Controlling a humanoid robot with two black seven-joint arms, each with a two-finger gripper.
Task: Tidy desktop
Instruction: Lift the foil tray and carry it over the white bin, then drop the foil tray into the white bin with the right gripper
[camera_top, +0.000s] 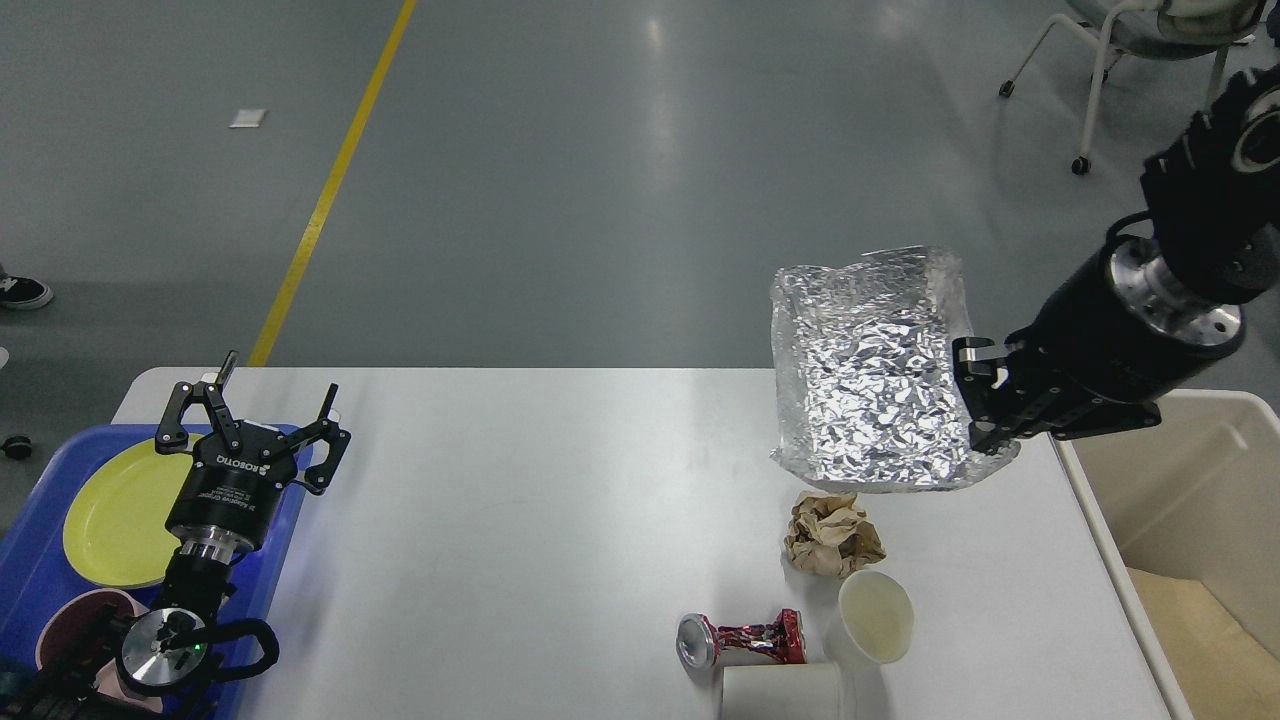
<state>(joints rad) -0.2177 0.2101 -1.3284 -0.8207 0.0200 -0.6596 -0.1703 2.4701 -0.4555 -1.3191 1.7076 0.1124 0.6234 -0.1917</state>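
The desktop (520, 520) is a white table. Above its far right corner hangs a crumpled foil tray (868, 372), lifted off the surface, and my right gripper (978, 398) is shut on its right rim. On the desktop near the front lie a crumpled brown paper ball (832, 534), a crushed red can (742, 640), an upright white paper cup (874, 618) and a second white cup (782, 692) on its side. My left gripper (250, 408) stands open over the blue tray, holding nothing.
A blue tray (30, 580) at the left edge holds a yellow plate (115, 515) and a pink cup (70, 620). A beige bin (1190, 500) stands beside the table's right edge. A wheeled chair (1120, 60) stands far back right.
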